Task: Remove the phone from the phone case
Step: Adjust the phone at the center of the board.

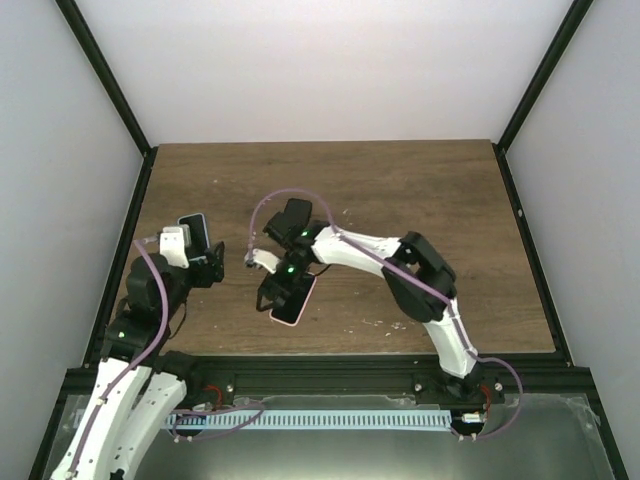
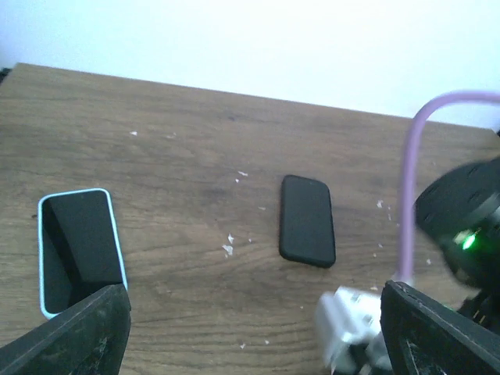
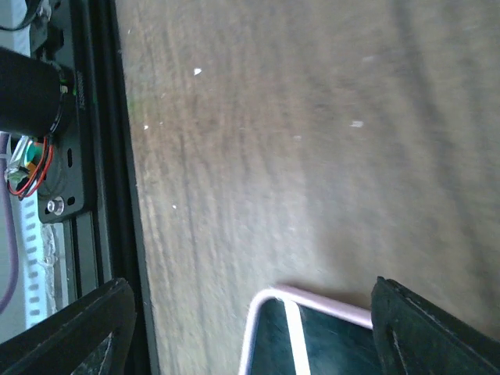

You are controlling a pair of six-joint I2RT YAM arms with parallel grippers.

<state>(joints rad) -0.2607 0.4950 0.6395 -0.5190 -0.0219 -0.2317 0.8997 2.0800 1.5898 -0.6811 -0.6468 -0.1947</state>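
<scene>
So the right tool (image 1: 284, 290) hangs spread wide over the pink-cased phone (image 1: 291, 304), which lies flat on the desk (image 1: 420, 200) near the front edge. The left tool (image 2: 254, 287) is spread too, gripping nothing, with a blue-cased phone (image 2: 78, 250) just beside it and a black phone-sized slab (image 2: 307, 220) further out.

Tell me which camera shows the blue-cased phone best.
Left wrist: the blue-cased phone lies nearly whole, screen up, its near end clipped by a finger. Top external shows it small, partly hidden by the left arm. Right wrist does not show it.
</scene>
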